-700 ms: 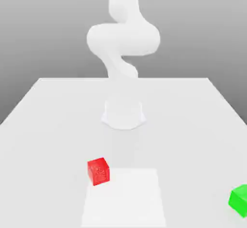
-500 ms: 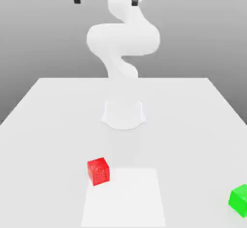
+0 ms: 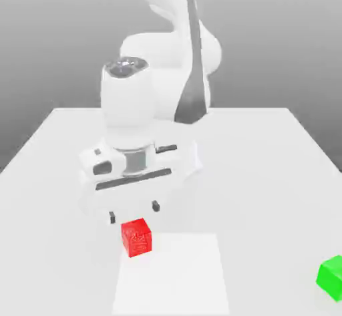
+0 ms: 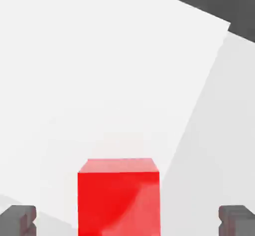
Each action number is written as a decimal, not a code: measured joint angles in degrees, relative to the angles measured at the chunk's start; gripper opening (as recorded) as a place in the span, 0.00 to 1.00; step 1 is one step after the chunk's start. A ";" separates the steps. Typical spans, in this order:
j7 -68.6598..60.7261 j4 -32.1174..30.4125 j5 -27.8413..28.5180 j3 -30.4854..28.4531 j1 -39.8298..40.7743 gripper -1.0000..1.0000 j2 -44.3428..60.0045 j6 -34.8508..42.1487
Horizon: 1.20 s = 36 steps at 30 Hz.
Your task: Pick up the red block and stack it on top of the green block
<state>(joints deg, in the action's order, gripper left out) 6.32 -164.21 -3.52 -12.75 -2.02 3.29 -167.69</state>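
The red block (image 3: 137, 237) rests on the white table, near its front and left of centre in the exterior view. My gripper (image 3: 134, 212) hangs just above it, open, its two dark fingertips (image 3: 112, 217) spread wider than the cube. In the hand view the red block (image 4: 119, 196) lies between the two grey fingertips (image 4: 18, 220), with clear gaps on both sides. The green block (image 3: 332, 276) sits far off at the exterior view's right, near the front edge.
The white table (image 3: 267, 161) carries a brighter white square patch (image 3: 180, 274) just right of the red block. The arm's base and body rise behind the gripper at the table's middle.
The hand has come down from the top of the picture to just above the red block. Neither block has moved.
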 joint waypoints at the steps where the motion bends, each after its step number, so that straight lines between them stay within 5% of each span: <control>1: -1.63 0.26 -2.15 1.62 1.15 0.50 2.15 -1.75; 3: -4.05 0.82 -5.42 5.76 4.53 0.50 6.32 -5.23; 4: -4.77 1.03 -6.41 7.29 5.81 0.00 7.82 -6.51; 11: -4.67 1.04 -6.30 7.54 6.08 0.00 7.91 -6.50; 19: 3.51 -0.27 5.10 4.51 4.54 0.00 -5.91 5.83; 36: 5.94 32.01 8.43 22.73 -21.86 0.00 11.46 21.14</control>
<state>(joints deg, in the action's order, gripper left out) 12.26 -132.20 4.90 9.98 -23.88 14.74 -146.55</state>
